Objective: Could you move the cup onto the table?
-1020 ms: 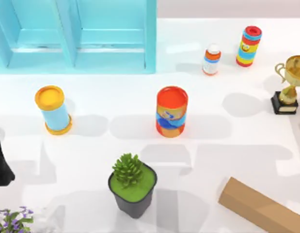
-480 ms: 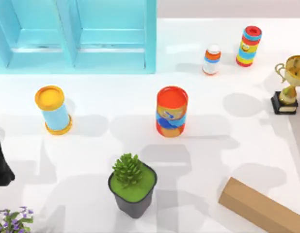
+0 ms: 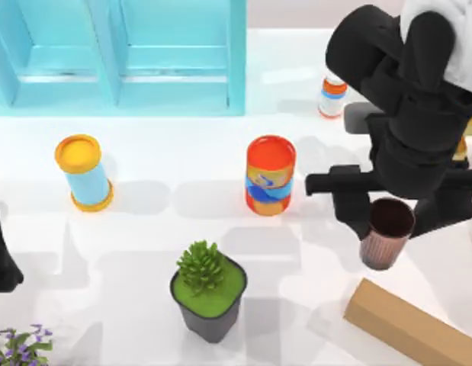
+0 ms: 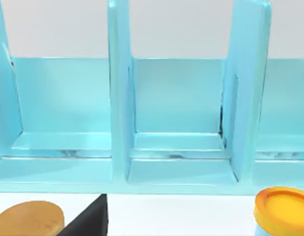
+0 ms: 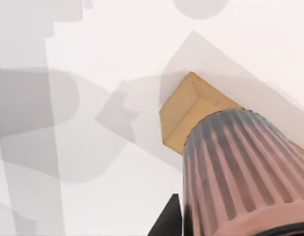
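Note:
The cup, a dark reddish-brown ribbed tumbler, hangs upright above the white table at the right, between the orange-red can and the cardboard box. My right gripper reaches down from above and is shut on the cup, one black finger on each side of it. The right wrist view has the cup close up, with the table and the box end below it. My left arm stays parked at the table's left edge.
An orange-red can stands left of the cup. A cardboard box lies just below it, and a plant pot is at the front centre. A light-blue cabinet fills the back left. A yellow-lidded blue cylinder stands at the left.
My right arm has come into the top view from the right, carrying the cup over the table. It now covers the striped bottle and most of the trophy.

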Robot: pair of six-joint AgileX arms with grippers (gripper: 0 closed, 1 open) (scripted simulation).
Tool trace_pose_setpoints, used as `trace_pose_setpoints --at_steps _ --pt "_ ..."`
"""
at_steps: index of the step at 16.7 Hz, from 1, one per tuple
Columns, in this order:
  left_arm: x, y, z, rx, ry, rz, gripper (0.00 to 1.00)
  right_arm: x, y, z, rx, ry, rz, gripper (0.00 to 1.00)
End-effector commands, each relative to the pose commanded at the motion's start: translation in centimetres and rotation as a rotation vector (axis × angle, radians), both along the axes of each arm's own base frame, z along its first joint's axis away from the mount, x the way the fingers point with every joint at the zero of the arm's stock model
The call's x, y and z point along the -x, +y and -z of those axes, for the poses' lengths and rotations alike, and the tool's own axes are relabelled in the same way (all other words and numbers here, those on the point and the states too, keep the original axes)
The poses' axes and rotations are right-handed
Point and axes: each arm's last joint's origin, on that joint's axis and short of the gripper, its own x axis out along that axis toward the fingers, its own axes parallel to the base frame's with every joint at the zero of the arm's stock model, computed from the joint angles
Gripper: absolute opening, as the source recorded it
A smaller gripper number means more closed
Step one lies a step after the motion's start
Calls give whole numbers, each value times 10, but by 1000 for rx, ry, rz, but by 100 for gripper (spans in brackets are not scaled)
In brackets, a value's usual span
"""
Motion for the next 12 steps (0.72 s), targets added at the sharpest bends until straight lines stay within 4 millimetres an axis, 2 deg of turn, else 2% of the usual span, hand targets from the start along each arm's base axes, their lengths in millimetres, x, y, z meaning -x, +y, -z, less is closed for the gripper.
trace_pose_setpoints --at_steps 3,5,7,12 --pt "0 0 0 0 0 0 100 31 41 -3 -13 -18 18 0" --pt "0 0 0 0 0 0 100 45 57 -4 -21 -25 23 0" --pt "0 0 0 0 0 0 100 50 63 -5 -24 -27 24 0" --pt "0 0 0 0 0 0 100 50 61 -4 -23 -24 29 0"
